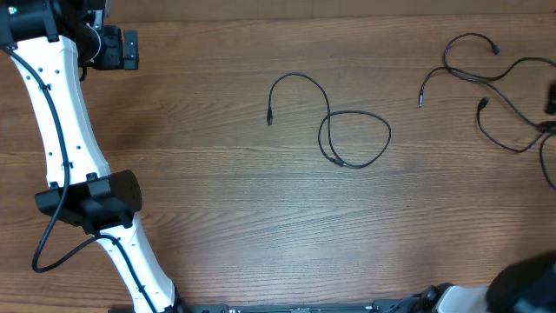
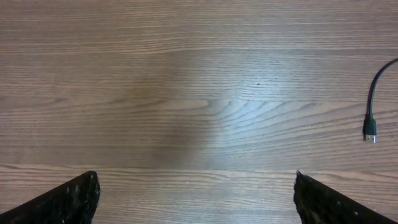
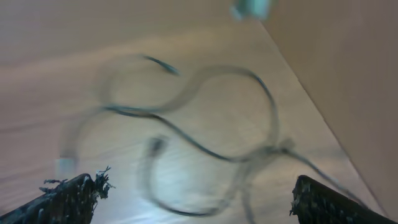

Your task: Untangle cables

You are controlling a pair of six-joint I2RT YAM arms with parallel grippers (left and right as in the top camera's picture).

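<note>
Overhead, I see two lots of cable on the bench [image 1: 217, 217]. One single cable [image 1: 330, 116] lies alone near the middle. One end of it curves up and over to a small plug [image 1: 269, 118], and the other closes into a round loop that crosses itself. Well apart from it, at the right edge, the tangled cables [image 1: 486, 80] sprawl in several loose strands that cross each other. Their plug ends poke out toward the middle, and some strands run out of the picture.

My left hand [image 2: 196, 200] is up at the top left corner of that overhead view, well apart from both lots. Through the left wrist camera its two fingers [image 2: 65, 202] stand at the bottom corners, spread as wide as they go, with only bare wood grain between them. It grips nothing. Just the plug end of the single cable shows there, off at the right edge and clear of the fingers.

My right hand [image 3: 196, 200] is likewise spread wide and has hold of nothing. Its wrist camera is blurred. I can make out the tangled cables lying on the wood just ahead of the fingertips, in crossing curves that bunch together toward the right, near the bench's edge. As far as the blur lets me tell, no strand touches either finger.
</note>
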